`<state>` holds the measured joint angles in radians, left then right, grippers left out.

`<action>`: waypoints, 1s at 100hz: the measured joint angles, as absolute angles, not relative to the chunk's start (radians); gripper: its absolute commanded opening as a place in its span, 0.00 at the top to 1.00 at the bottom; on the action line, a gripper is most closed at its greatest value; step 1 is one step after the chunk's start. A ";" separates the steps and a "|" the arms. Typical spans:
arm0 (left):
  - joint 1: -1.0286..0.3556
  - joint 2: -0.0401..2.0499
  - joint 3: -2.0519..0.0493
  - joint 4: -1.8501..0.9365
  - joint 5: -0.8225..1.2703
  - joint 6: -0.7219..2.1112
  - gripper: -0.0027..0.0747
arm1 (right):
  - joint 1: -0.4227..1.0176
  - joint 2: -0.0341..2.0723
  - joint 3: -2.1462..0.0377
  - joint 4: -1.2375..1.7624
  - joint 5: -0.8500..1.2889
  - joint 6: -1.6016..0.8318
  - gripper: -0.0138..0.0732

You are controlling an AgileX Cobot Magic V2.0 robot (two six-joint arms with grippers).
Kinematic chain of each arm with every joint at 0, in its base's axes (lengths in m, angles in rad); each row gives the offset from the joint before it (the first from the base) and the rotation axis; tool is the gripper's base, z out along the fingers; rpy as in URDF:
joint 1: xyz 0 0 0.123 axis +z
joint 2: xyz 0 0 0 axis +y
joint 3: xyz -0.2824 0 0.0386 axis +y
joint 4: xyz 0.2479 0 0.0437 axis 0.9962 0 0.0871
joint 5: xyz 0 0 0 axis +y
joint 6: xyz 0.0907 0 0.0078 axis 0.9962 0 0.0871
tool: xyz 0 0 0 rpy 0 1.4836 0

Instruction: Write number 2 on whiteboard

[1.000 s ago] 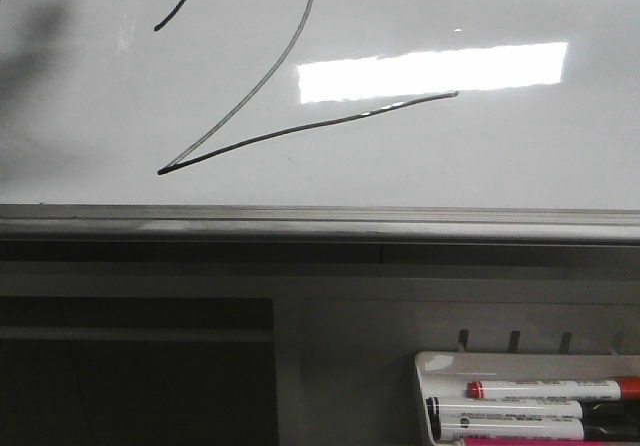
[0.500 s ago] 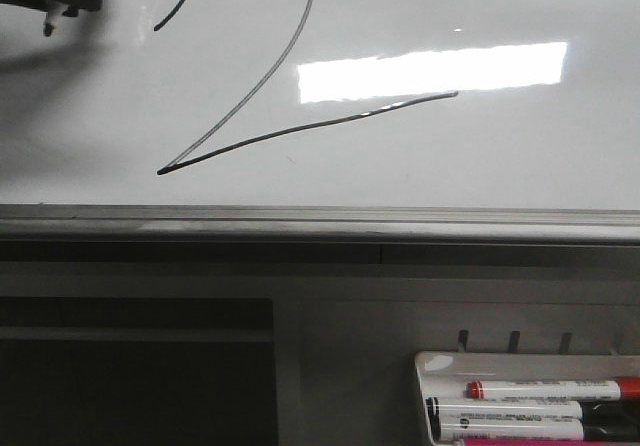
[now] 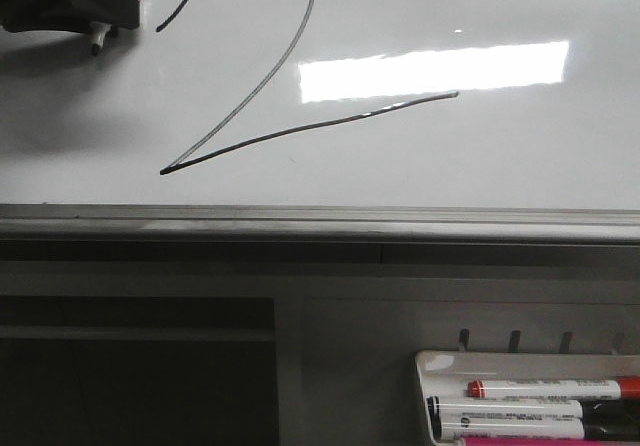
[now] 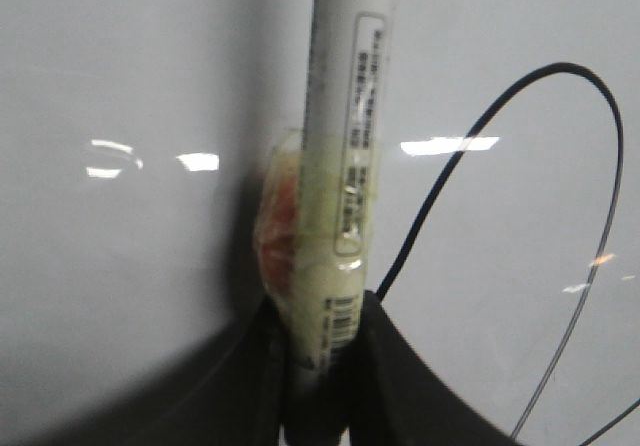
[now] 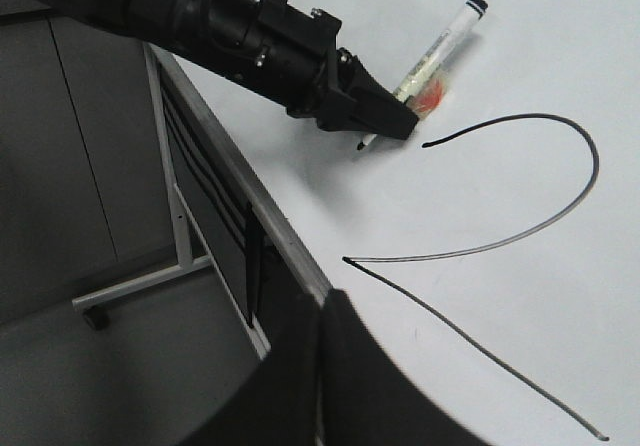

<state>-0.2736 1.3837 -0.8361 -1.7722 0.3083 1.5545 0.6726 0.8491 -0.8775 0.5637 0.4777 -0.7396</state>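
Left gripper (image 5: 385,116) clamped on white marker (image 4: 340,156), tip just beside start of number 2 (image 3: 262,86), apparently slightly off whiteboard (image 3: 520,156). Number 2 looks complete: curved top, diagonal, base stroke all drawn. Marker's long axis runs slantwise over board, across gripper's line. Left arm nearer the figure; right gripper's state cannot be told, only dark edge visible.
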 measured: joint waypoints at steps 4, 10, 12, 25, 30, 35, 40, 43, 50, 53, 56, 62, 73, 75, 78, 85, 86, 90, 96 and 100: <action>-0.274 1.389 -0.836 -1.777 0.315 1.555 0.98 | 0.673 0.849 -0.877 0.564 0.478 -0.740 0.92; -0.274 1.396 -0.838 -1.781 0.324 1.557 0.98 | 0.673 0.849 -0.877 0.564 0.479 -0.740 0.92; -0.274 1.398 -0.837 -1.781 0.327 1.557 0.98 | 0.673 0.849 -0.877 0.566 0.479 -0.740 0.92; -0.274 1.402 -0.840 -1.785 0.329 1.557 0.98 | 0.673 0.849 -0.877 0.566 0.479 -0.740 0.92; -0.274 1.404 -0.841 -1.785 0.324 1.557 0.98 | 0.673 0.849 -0.877 0.566 0.479 -0.740 0.92; -0.276 1.406 -0.842 -1.785 0.317 1.557 0.98 | 0.673 0.853 -0.877 0.568 0.479 -0.740 0.92; -0.278 1.406 -0.843 -1.785 0.310 1.557 0.98 | 0.673 0.861 -0.877 0.568 0.479 -0.740 0.92; -0.279 1.406 -0.843 -1.785 0.307 1.557 0.98 | 0.673 0.865 -0.877 0.571 0.479 -0.740 0.92; -0.282 1.406 -0.845 -1.787 0.295 1.557 0.98 | 0.673 0.876 -0.877 0.573 0.479 -0.740 0.92; -0.282 1.406 -0.845 -1.787 0.291 1.557 0.98 | 0.673 0.878 -0.877 0.575 0.479 -0.740 0.92; -0.282 1.406 -0.845 -1.787 0.289 1.557 0.98 | 0.673 0.883 -0.877 0.577 0.479 -0.740 0.92; -0.282 1.406 -0.845 -1.789 0.283 1.557 0.98 | 0.673 0.890 -0.877 0.581 0.479 -0.740 0.92; -0.282 1.406 -0.845 -1.789 0.271 1.557 0.98 | 0.673 0.896 -0.877 0.582 0.479 -0.740 0.92; -0.282 1.406 -0.845 -1.789 0.269 1.557 0.98 | 0.673 0.896 -0.877 0.582 0.479 -0.740 0.92; -0.282 1.404 -0.845 -1.789 0.269 1.557 0.98 | 0.673 0.897 -0.877 0.582 0.479 -0.740 0.92; -0.282 1.404 -0.845 -1.789 0.269 1.557 0.98 | 0.673 0.898 -0.877 0.583 0.478 -0.740 0.92; -0.282 1.404 -0.845 -1.789 0.269 1.557 0.98 | 0.673 0.898 -0.877 0.583 0.477 -0.740 0.92; -0.282 1.404 -0.845 -1.789 0.269 1.557 0.98 | 0.673 0.898 -0.877 0.583 0.475 -0.740 0.92; -0.282 1.404 -0.845 -1.789 0.268 1.557 0.98 | 0.673 0.898 -0.877 0.583 0.474 -0.740 0.92; -0.282 1.404 -0.845 -1.789 0.268 1.557 0.97 | 0.673 0.898 -0.877 0.583 0.474 -0.740 0.92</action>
<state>-0.2816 1.4038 -0.8453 -1.7890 0.2685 1.5568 0.6726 0.8983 -0.8775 0.5828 0.4739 -0.7396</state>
